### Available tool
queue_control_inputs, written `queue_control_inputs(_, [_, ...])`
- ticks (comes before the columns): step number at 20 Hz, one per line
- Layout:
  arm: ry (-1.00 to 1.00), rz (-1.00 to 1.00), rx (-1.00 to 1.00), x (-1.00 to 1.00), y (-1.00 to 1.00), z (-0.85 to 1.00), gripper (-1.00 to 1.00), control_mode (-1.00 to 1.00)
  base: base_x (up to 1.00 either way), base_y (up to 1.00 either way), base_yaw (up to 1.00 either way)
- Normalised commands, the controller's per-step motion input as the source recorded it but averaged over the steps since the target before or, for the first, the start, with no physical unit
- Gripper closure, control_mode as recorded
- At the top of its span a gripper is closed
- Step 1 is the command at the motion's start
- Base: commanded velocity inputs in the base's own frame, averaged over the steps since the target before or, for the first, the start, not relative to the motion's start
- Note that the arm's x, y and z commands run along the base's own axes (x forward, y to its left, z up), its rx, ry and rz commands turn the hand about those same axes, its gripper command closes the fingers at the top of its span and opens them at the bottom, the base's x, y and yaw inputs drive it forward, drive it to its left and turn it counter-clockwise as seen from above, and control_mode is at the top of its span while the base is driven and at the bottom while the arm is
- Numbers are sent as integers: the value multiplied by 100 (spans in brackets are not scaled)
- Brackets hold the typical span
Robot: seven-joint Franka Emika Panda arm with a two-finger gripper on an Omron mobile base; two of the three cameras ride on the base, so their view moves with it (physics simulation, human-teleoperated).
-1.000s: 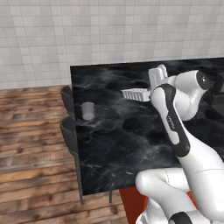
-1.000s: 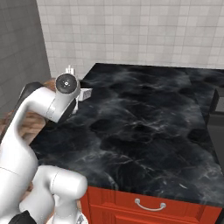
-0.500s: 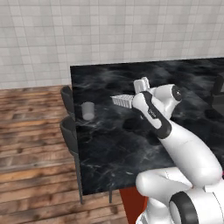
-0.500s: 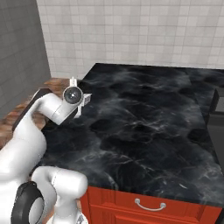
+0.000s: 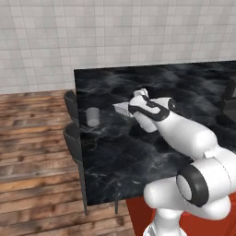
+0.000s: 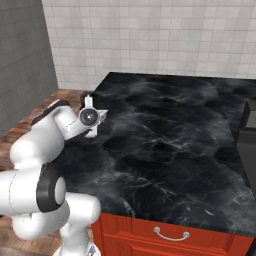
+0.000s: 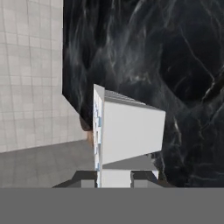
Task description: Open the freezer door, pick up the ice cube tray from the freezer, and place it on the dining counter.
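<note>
We see the ice cube tray [image 7: 129, 131] pinched at its near end between the 2 fingers [image 7: 144, 176] of the gripper [image 7: 114, 178], which are closed narrowly onto it. In the hand view it reads as a flat, pale slab turned on edge, its thin side showing faint blue-white cells. From the left base view the tray [image 5: 123, 108] juts out past the gripper [image 5: 133, 109], held above the dining counter [image 5: 120, 152] (a glossy black slab with white marble veining on a red base). A small grey cup [image 5: 93, 116] stands on the counter near its left edge, apart from the tray. 2 dark stools [image 5: 73, 138] sit beside that edge on the wooden floor [image 5: 32, 161].
</note>
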Motion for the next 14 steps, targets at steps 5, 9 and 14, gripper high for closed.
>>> queue_control_inputs(5, [0, 0, 0, 52, 0, -40, 100, -100, 0, 0, 0])
queue_control_inputs(9, [1, 0, 0, 43, 0, -38, 100, -100, 0, 0, 0])
queue_control_inputs(14, [1, 0, 0, 42, 2, -42, 100, -100, 0, 0, 0])
